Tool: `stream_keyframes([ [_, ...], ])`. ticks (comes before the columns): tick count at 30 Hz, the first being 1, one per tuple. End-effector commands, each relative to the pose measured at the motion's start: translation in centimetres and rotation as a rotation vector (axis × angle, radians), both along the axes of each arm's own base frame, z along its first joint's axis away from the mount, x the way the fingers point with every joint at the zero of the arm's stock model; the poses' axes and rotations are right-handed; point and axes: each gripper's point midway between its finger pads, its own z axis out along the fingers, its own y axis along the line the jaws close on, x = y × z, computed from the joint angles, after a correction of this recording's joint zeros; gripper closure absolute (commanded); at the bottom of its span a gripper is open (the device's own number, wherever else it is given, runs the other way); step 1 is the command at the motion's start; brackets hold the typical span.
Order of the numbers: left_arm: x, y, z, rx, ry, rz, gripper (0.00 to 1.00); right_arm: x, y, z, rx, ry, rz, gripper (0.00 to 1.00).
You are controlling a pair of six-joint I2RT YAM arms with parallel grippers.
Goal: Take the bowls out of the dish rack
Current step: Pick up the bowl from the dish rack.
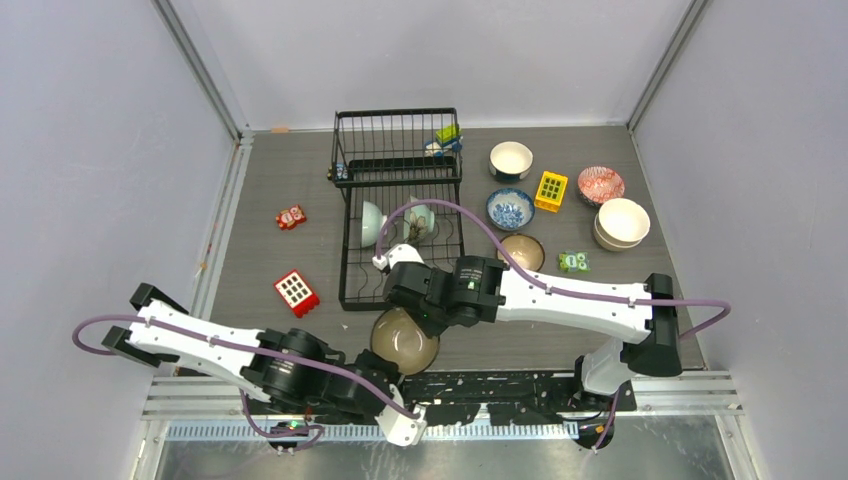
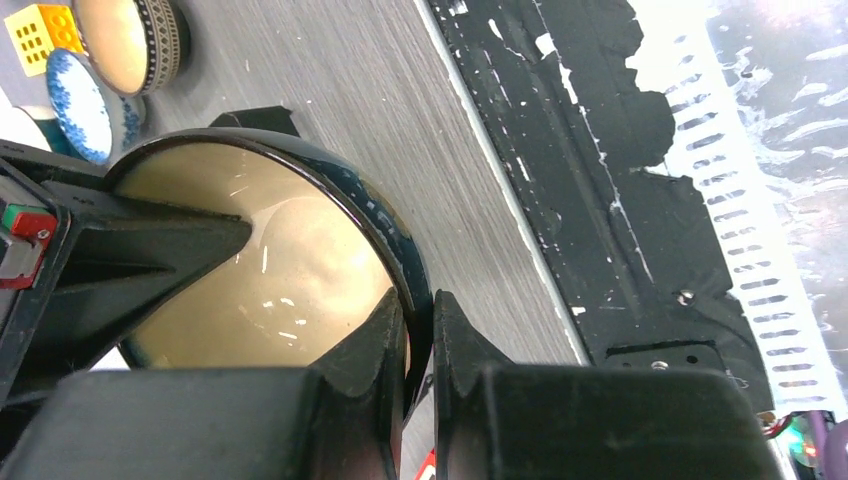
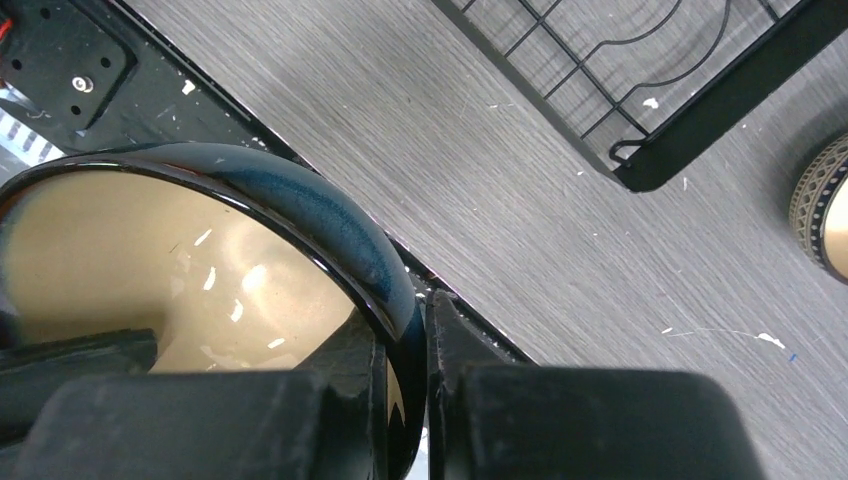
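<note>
Left gripper [image 2: 420, 335] is clamped on the near rim of the dark-glazed cream bowl [image 1: 405, 342], just in front of the dish rack [image 1: 344, 250]. Right gripper [image 3: 405, 330] pinches the far rim. Both arms hold it, so the bowl's next direction likely depends on which lets go.

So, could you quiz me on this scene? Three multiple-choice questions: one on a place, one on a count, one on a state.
1. Where is the dark-rimmed bowl relative to the dish rack? A) inside it; B) just in front, near the arm bases; C) behind it.
2. How many bowls stand in the dish rack? A) none; B) five; C) two.
3. How is the dark-rimmed bowl held? A) both pincers pinch its rim; B) untouched; C) one pincer only.
Answers: 1B, it is off the rack's near edge. 2C, a pale green bowl and a second bowl. 3A, left pincer and right pincer each straddle the rim.
</note>
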Motion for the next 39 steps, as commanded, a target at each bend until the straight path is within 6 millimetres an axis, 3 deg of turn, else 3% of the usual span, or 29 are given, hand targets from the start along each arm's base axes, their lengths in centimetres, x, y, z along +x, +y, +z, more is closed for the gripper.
stream_keyframes([
  [1,0.7,-1.5,2.4,-0.138,-0.015,0.052,1.00,-0.2,0.7,1.3,0.082,-0.006,-0.025,0.99],
  [6,1.1,-1.5,2.2,-0.141,-0.036,0.074,1.00,0.1,0.5,1.7,0.093,-0.028,-0.049,0.99],
  [7,1.2,-1.6,2.3,-0.145,-0.038,0.083,0.96,0.2,0.3,1.9,0.096,-0.036,-0.058,0.99],
  [10,1.8,-1.6,3.0,-0.183,-0.040,0.144,0.55,1.2,-0.4,2.6,0.112,-0.089,-0.103,0.99],
  [12,2.4,-1.5,3.8,-0.230,-0.040,0.203,0.33,1.9,-0.9,3.5,0.130,-0.135,-0.137,0.99],
  [13,2.8,-1.4,4.3,-0.261,-0.033,0.241,0.27,2.6,-1.4,3.9,0.134,-0.170,-0.163,0.99],
  [15,3.3,-1.4,5.4,-0.340,-0.005,0.319,0.02,3.4,-2.5,4.3,0.143,-0.220,-0.210,0.99],
  [21,4.8,-1.6,8.8,-0.654,0.178,0.628,0.00,5.5,-6.3,5.5,0.206,-0.321,-0.363,0.99],
  [26,4.5,-4.0,9.6,-0.912,0.570,0.849,0.00,6.8,-9.3,6.0,0.256,-0.364,-0.486,0.99],
  [30,7.7,-4.1,9.4,-1.045,0.800,1.176,0.00,7.6,-11.1,5.9,0.285,-0.362,-0.567,0.99],
  [33,10.8,-2.0,8.9,-1.151,0.870,1.459,0.00,8.1,-11.6,5.5,0.296,-0.345,-0.600,0.99],
  [36,12.3,-2.5,10.5,-1.263,0.976,1.530,0.00,8.6,-11.9,4.6,0.288,-0.315,-0.628,0.99],
  [39,13.3,-3.4,11.4,-1.255,0.885,1.580,0.00,8.9,-11.7,4.2,0.301,-0.288,-0.647,0.99],
])
